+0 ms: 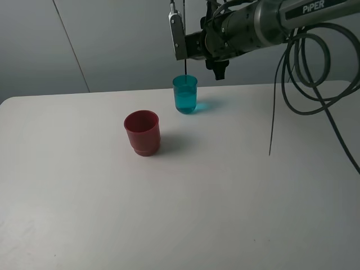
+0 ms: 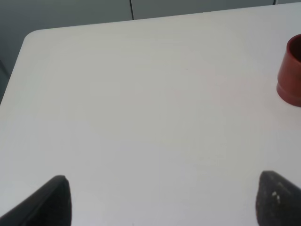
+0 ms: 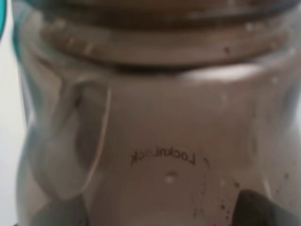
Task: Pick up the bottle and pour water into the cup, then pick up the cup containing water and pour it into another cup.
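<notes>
Smoky grey-brown see-through plastic bottle (image 3: 160, 117) pinched by right gripper (image 3: 157, 214), held above translucent teal tumbler (image 1: 185, 94), squat opaque red cup (image 1: 142, 132) placed left and nearer, left gripper (image 2: 162, 202) spread apart.

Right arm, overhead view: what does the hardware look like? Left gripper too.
Right arm: grey cylindrical link with white PIPER lettering, black wrist housing, pale grey flat plate at the end, dark looping cables. Left gripper: two rounded dark grey fingertips.
</notes>
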`<state>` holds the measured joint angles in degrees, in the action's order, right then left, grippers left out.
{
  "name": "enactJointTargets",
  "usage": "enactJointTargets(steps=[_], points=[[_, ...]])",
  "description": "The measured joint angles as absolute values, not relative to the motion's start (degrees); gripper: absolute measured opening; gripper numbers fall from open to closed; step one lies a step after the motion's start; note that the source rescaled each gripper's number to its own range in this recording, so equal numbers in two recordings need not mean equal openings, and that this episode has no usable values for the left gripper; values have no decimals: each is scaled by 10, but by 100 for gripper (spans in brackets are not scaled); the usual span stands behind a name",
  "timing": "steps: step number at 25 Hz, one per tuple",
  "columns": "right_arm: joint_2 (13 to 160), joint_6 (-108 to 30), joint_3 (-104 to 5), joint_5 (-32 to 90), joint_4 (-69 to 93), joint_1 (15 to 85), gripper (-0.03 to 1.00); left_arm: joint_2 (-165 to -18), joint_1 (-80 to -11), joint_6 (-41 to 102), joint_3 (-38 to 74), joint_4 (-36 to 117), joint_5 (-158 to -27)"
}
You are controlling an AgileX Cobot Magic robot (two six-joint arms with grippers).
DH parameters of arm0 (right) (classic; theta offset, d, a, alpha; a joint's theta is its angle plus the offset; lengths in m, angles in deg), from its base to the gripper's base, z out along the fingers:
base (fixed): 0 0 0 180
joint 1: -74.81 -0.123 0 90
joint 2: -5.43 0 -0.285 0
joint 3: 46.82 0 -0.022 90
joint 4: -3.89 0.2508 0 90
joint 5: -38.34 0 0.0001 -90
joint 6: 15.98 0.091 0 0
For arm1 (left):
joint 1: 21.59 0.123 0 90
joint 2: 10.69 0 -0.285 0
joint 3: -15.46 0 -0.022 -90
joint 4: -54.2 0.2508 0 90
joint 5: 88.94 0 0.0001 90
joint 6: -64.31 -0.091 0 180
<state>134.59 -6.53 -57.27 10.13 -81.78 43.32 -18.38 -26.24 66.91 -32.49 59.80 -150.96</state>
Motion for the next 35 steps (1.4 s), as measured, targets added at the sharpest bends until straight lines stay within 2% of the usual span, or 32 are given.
enactJointTargets(steps=[5, 11, 18, 25, 31, 35], points=[[1285, -53, -515, 241, -639, 489, 0, -184, -262, 669, -325, 598, -1510], [1215, -46, -352, 474, -448, 590, 0, -184, -262, 669, -325, 598, -1510], [1208, -48, -184, 767, -223, 684, 0, -184, -262, 669, -325, 598, -1510], [1250, -51, -163, 835, -171, 732, 0, -184, -262, 669, -325, 598, -1510], [1307, -63, -163, 924, -103, 736, 0, -184, -262, 669, -325, 598, -1510], [1327, -89, -163, 933, -113, 736, 0, -184, -262, 669, -325, 598, -1510]])
